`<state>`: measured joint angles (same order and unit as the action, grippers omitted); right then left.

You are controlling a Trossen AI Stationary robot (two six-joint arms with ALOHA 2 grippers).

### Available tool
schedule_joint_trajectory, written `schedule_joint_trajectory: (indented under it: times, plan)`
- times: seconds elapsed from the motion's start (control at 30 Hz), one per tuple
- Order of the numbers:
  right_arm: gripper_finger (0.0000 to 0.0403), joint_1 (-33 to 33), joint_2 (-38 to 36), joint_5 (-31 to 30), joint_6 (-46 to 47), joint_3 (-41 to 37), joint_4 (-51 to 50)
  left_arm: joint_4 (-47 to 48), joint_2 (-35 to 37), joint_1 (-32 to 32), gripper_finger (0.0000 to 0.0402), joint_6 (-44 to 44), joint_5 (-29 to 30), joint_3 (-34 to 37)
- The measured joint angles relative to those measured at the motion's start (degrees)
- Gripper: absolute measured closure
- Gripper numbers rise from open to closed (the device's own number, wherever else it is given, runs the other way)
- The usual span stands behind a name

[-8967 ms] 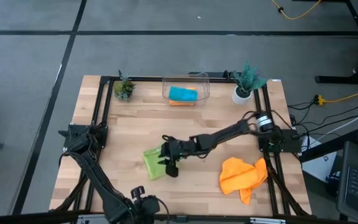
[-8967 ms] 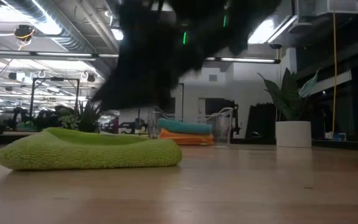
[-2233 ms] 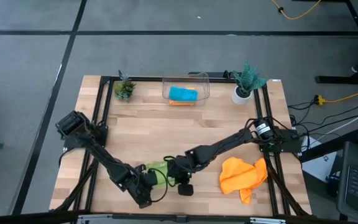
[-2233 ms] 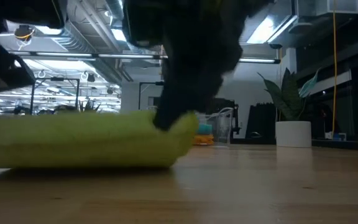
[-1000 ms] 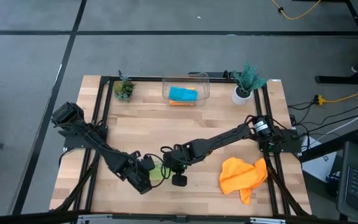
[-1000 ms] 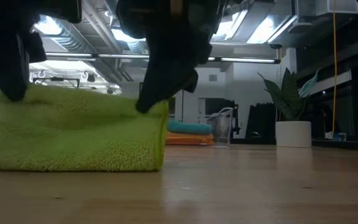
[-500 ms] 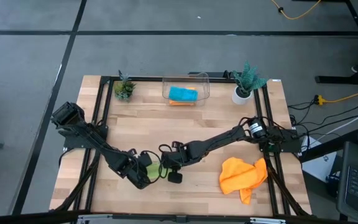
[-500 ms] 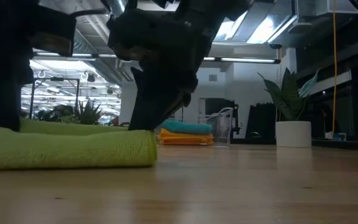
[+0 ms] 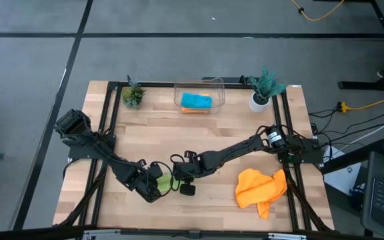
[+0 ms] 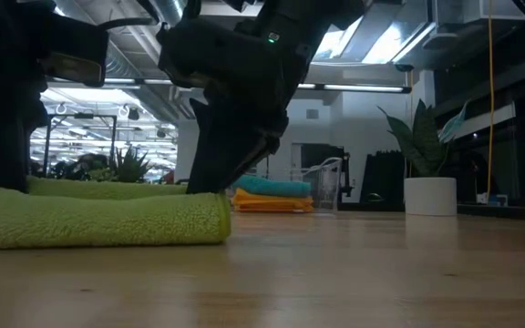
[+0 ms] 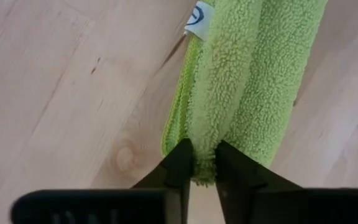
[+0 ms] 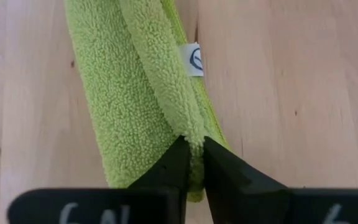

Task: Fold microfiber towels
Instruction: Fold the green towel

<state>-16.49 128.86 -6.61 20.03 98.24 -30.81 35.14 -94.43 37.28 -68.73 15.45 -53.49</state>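
Note:
A lime green microfiber towel [image 9: 163,181] lies folded in a flat, narrow strip on the wooden table, near its front edge, left of the middle. My left gripper [image 11: 205,163] is at the strip's left end. My right gripper [image 12: 194,163] is at its right end [image 10: 210,205]. Both point steeply down, each with cloth between its fingers. A white label [image 12: 195,60] shows on the towel's edge. My left gripper pinches the towel's raised top fold [image 11: 207,146] at the strip's left end between its two fingers, slanting down from above. Several layers show there. The towel lies flat on the table. My right gripper pinches the ridge of the top layer [image 12: 192,135] at the strip's right end between its two fingers, slanting down from above. The fingers stand on either side of the ridge, and the cloth under them rests on the table.
A crumpled orange towel [image 9: 261,187] lies at the front right. A clear bin [image 9: 199,85] at the far edge holds a folded teal towel on an orange one [image 9: 196,102]. Small potted plants [image 9: 133,94] [image 9: 264,87] stand on either side of it.
Both grippers have gone down with the green towel. A second ago it stood tall in the low view, held up; now it lies low and flat on the table. The pair has also shifted slightly toward the table's left edge.

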Motion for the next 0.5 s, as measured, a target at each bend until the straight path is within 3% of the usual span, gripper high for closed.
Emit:
schedule_joint_trajectory:
  times: [0.17, 0.5]
  plan:
    - [0.0322, 0.0, 0.0, 0.0, -1.0, 0.0, -0.1, 0.2, 0.0, 0.0, 0.0299, -0.1, 0.0, 0.0]
    - [0.0206, 0.2, 0.0, 0.2, -1.0, 0.1, -0.4, 0.4, 0.0, 0.0, 0.0224, -0.2, -0.1, 0.0]
